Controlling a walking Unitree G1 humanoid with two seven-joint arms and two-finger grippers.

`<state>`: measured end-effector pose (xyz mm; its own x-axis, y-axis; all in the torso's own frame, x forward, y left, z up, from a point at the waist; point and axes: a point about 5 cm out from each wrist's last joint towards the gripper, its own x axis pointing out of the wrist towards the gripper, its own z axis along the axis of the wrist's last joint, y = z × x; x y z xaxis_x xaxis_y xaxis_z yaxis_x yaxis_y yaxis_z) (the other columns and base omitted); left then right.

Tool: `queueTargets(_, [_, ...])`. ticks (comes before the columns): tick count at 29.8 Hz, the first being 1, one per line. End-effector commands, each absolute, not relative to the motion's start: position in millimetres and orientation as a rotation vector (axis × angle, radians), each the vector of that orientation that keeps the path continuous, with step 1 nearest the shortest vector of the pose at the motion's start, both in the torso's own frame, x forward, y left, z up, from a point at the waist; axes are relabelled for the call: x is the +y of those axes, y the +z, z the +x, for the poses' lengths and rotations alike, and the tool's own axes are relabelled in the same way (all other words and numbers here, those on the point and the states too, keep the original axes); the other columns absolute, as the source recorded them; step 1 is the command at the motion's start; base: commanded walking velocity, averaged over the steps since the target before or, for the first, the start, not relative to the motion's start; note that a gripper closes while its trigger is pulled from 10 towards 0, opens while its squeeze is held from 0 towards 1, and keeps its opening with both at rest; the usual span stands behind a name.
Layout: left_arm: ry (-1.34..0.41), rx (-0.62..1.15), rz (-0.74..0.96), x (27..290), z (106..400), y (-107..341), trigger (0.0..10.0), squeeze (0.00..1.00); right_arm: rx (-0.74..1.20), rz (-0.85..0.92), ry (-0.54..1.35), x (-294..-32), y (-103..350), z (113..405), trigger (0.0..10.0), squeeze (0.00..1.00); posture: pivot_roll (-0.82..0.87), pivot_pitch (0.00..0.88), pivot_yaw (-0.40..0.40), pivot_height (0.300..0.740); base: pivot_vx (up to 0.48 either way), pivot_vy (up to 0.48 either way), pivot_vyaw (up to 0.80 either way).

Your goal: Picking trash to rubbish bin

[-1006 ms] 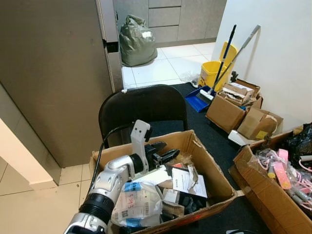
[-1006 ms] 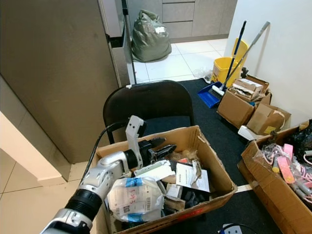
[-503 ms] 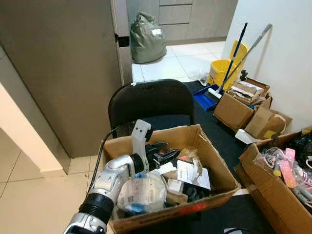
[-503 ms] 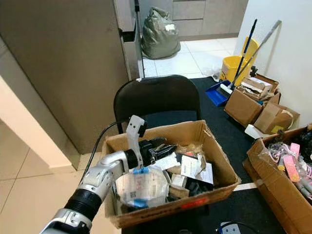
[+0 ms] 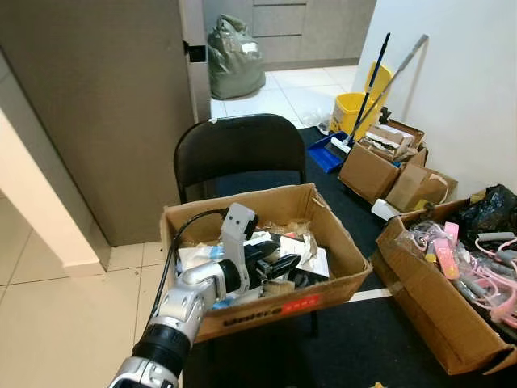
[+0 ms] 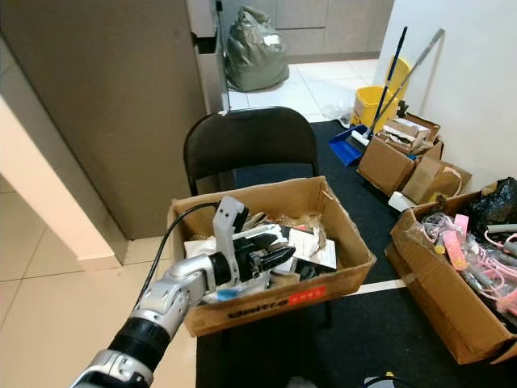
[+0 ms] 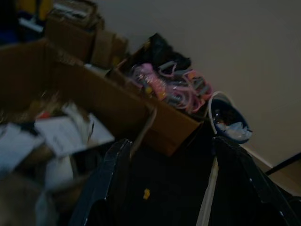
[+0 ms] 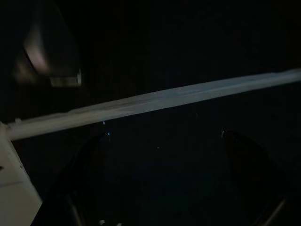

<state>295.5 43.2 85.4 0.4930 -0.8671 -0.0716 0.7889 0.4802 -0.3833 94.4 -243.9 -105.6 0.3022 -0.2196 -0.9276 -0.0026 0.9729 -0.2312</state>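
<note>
Silver and black, the left arm reaches up from the bottom of the frame, low and left of the middle. Its left claw point(image 5: 279, 265) hangs over the near part of the cardboard box point(image 5: 339, 246), which sits on a black chair point(image 5: 234, 149) in the middle of the frame. The two fingers stand apart, and nothing can be seen between them. In the left wrist view the claw also looks wide, with the box's papers just past it.

Inside the box lies a heap of trash point(image 5: 295, 250): white papers, plastic bags and brown scraps. Nothing looks picked up yet, so most of the job seems still to do. A small blue rubbish bin can be seen in the left wrist view.

The right wrist view is very dark, with its fingers apart and one pale strip across it.

At the right edge sits another box point(image 5: 440, 315) with pink things point(image 5: 448, 255) in it. Further up on the right are more small boxes point(image 5: 380, 162), a yellow bucket point(image 5: 354, 111) and a blue dustpan point(image 5: 323, 152). Far off, at the top of the frame, a full green bag point(image 5: 234, 66) sits on the tiles.
</note>
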Motion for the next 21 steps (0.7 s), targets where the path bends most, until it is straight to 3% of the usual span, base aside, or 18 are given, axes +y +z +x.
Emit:
queueTargets(1, [-1.014,0.292,-0.306,46,294,80,10.0,0.0,1.252,-0.205,-0.144,-245,-105,96,10.0,0.0,-0.05,0.029,0.035,0.74,-0.48,0.0,0.0])
queueTargets(11, [-0.937,0.414,-0.287,59,288,47,10.0,0.0,1.251,-0.201,-0.147,-245,-105,95,10.0,0.0,-0.05,0.031,0.037,0.74,-0.46,0.0,0.0])
queueTargets(15, [-0.848,0.487,-0.267,71,284,27,10.0,0.0,1.251,-0.201,-0.149,-245,-105,95,10.0,0.0,-0.05,0.032,0.034,0.74,0.0,0.0,0.0])
queueTargets(17, [-0.654,0.551,-0.229,94,281,5,10.0,0.0,1.251,-0.202,-0.149,-245,-105,95,10.0,0.0,-0.05,0.032,0.034,0.74,0.0,0.0,0.0])
queueTargets(21, [-0.513,0.625,-0.273,118,268,-17,10.0,0.0,1.25,-0.202,-0.148,-246,-105,94,10.0,0.0,-0.05,0.036,0.032,0.74,0.0,0.0,0.0])
